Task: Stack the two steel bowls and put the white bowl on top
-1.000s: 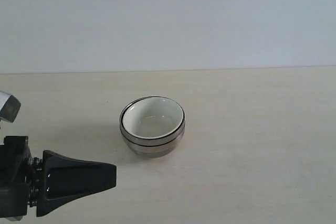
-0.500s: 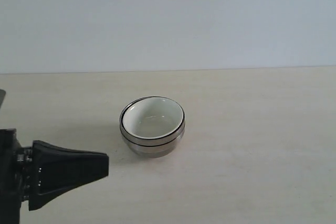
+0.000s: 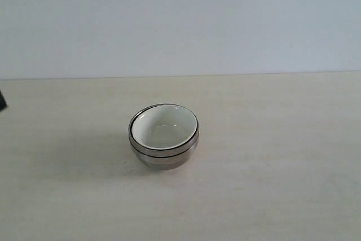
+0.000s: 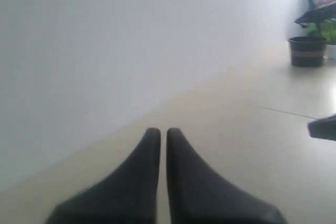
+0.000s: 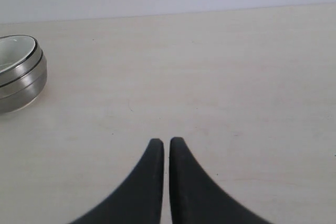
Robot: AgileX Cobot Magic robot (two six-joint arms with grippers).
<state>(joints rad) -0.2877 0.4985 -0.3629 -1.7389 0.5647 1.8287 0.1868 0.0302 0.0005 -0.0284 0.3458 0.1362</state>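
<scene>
**Bowls Stacked, Arms Clear of the Table's Middle**

The white bowl [image 3: 163,127] sits nested on top of the two steel bowls [image 3: 162,160], and the stack stands alone at the middle of the pale table [image 3: 271,173]. From these views the job looks complete, so your step in hand appears to be the retreat. The left gripper [image 4: 158,134] has its jaws pressed together on nothing and points along bare tabletop toward the wall. The right gripper [image 5: 163,144] is likewise closed and empty, well apart from the stack, which shows at the edge of its wrist view. To finish cleanly, keep both sets of jaws closed, draw each arm back on its own side, and do not sweep across the middle, where a brush could tip the stack.

Against the frame from a second ago, the left gripper, then low in the exterior view's left corner and near the bowls, has pulled out. Only a dark sliver [image 3: 2,100] remains at that edge. The stack has not shifted.
</scene>
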